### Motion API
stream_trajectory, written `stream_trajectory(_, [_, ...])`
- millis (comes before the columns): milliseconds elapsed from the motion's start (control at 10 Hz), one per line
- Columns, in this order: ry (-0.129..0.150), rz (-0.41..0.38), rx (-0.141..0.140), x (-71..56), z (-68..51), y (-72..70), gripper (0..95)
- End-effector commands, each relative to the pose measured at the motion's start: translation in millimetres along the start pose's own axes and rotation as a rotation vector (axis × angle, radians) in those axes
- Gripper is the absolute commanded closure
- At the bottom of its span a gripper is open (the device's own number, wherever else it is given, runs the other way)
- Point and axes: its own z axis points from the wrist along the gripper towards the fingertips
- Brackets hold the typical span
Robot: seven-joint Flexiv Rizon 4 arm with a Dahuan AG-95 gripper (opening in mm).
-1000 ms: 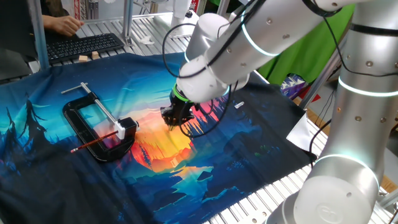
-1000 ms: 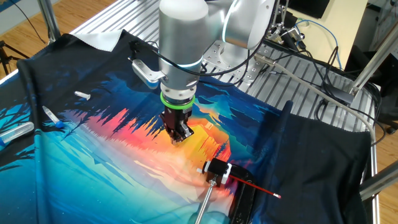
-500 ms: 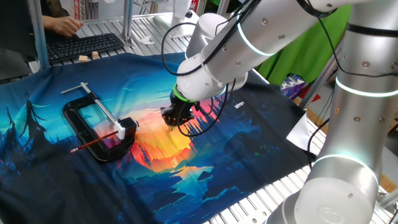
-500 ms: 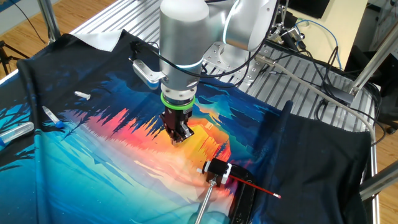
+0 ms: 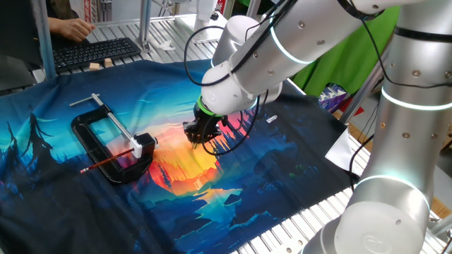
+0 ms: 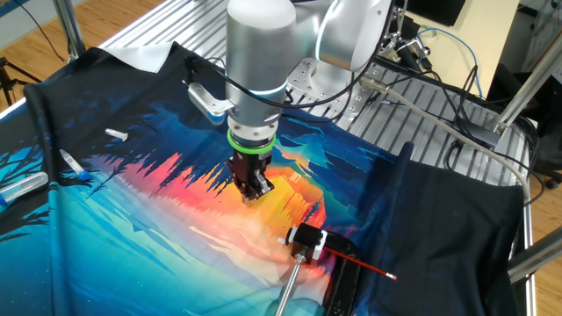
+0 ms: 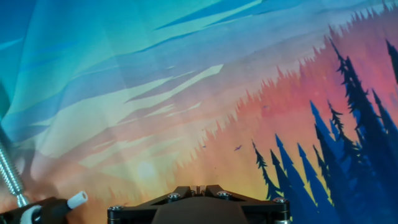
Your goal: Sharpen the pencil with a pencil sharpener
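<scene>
Cloth: printed fabric sheet with sunset-and-forest scene (image 5: 233, 176) covers the table; every place below is given relative to the black C-clamp.
Arm: silver Flexiv arm (image 5: 282, 42) reaches over the cloth, well apart from the clamp, toward the orange patch.
Clamp: black C-clamp with silver screw rod and T-handle (image 5: 106, 137) lies flat on the cloth; a small block-like sharpener (image 6: 307, 239) sits at its jaw end.
Gripper: dark two-finger gripper (image 6: 255, 191) hangs above the cloth, near the clamp but not touching; fingers look drawn close together with nothing between them.
Pencil: thin red-orange wooden pencil (image 5: 107, 161) lies across the clamp's jaw end, one end at the sharpener, the other sticking out past the frame.
Handling: judged light, stiff, round and prone to roll; tip brittle. Best hold is mid-shaft on the free part outside the clamp.
Hidden: hand view shows only the gripper base, fingertips cut off; the pencil's end at the sharpener is too small to resolve.
</scene>
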Motion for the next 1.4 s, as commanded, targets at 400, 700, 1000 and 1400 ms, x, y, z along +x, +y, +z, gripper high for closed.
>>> stream_trajectory(400, [0.048, 0.054, 0.001, -0.8, 11.4, 3.2, 95.0])
stream_trajectory(700, [0.056, 0.079, 0.009, -3.7, 16.4, 5.4, 95.0])
stream_trajectory(1000, [0.101, 0.105, 0.035, -0.6, -13.8, 0.6, 95.0])
stream_trajectory(1400, [0.086, 0.188, 0.043, 6.9, -30.1, 6.5, 95.0])
